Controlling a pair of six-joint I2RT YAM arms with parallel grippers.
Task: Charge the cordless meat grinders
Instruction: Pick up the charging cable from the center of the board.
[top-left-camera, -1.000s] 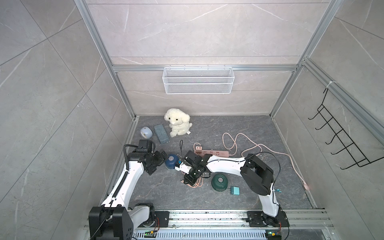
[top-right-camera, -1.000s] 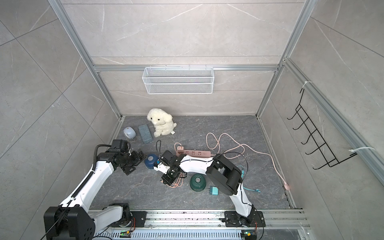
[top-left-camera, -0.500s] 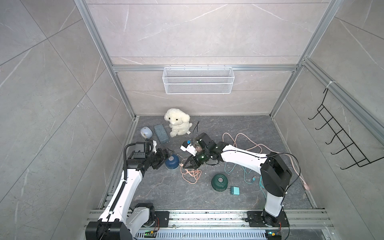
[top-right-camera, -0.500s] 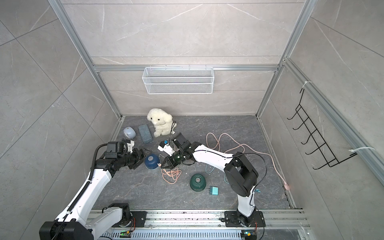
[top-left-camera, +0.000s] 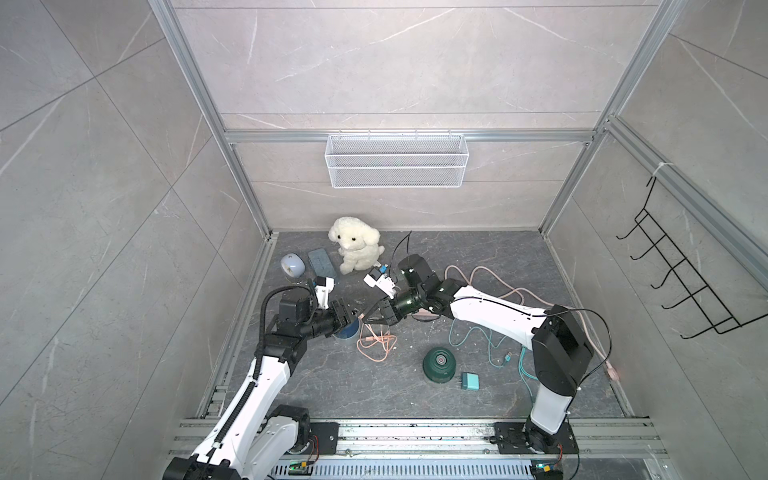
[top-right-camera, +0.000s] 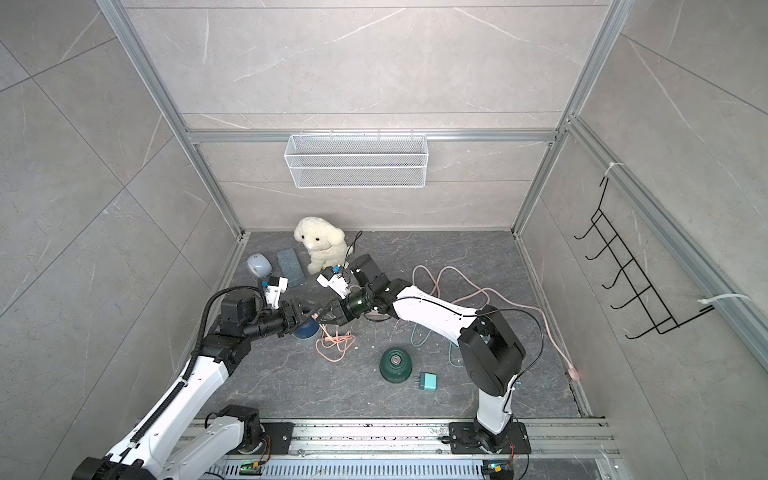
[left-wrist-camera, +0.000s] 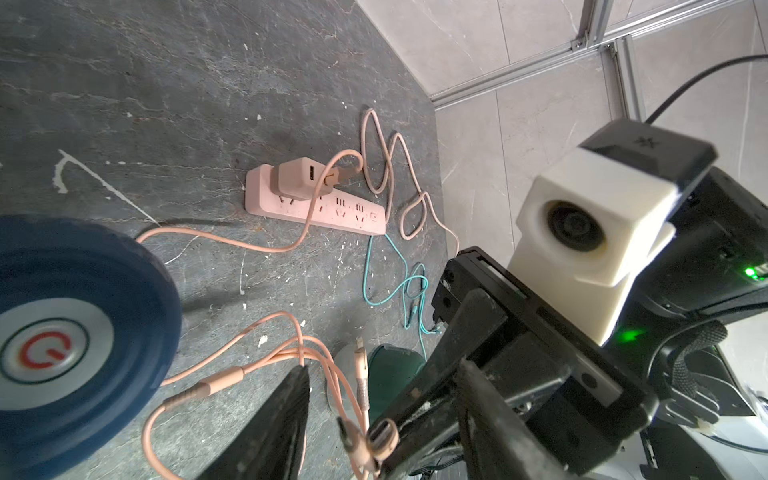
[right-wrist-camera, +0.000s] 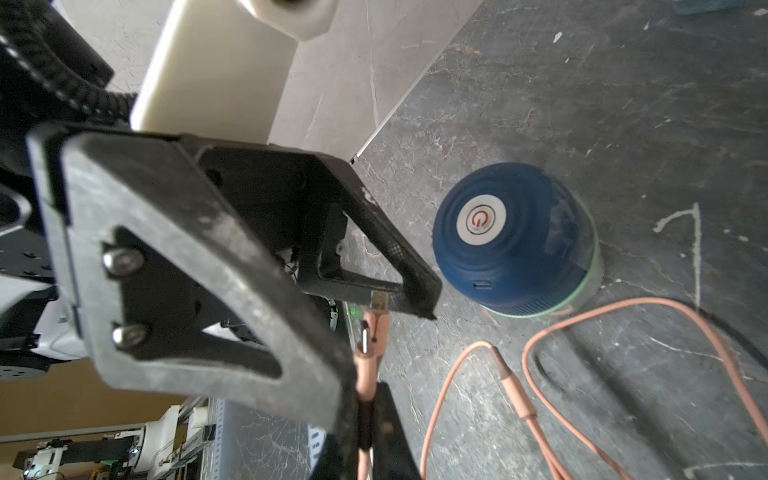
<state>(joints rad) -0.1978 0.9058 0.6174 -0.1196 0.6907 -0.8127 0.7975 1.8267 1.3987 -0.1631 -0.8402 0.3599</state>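
Observation:
The navy blue grinder (right-wrist-camera: 511, 241) stands on the dark floor, half hidden under my left gripper (top-left-camera: 353, 313) in both top views. The dark green grinder (top-left-camera: 439, 364) stands alone nearer the front. My right gripper (right-wrist-camera: 368, 382) is shut on a plug of the pink charging cable (right-wrist-camera: 370, 353) and holds it above the floor, beside the blue grinder. My left gripper (left-wrist-camera: 386, 365) faces it tip to tip, its jaws apart around the plug's metal end. The cable runs to a pink adapter (left-wrist-camera: 299, 178) on the pink power strip (left-wrist-camera: 345, 212).
A white plush dog (top-left-camera: 355, 249), a pale grey-blue gadget (top-left-camera: 293, 266) and a blue-grey block (top-left-camera: 321, 262) sit at the back left. A teal cable (top-left-camera: 490, 349) and a teal adapter (top-left-camera: 471, 381) lie near the green grinder. A wire basket (top-left-camera: 397, 166) hangs on the back wall.
My right gripper has lifted the pink cable plug off the floor and moved it a little toward the back wall. The left gripper has moved right to meet it and its jaws have narrowed.

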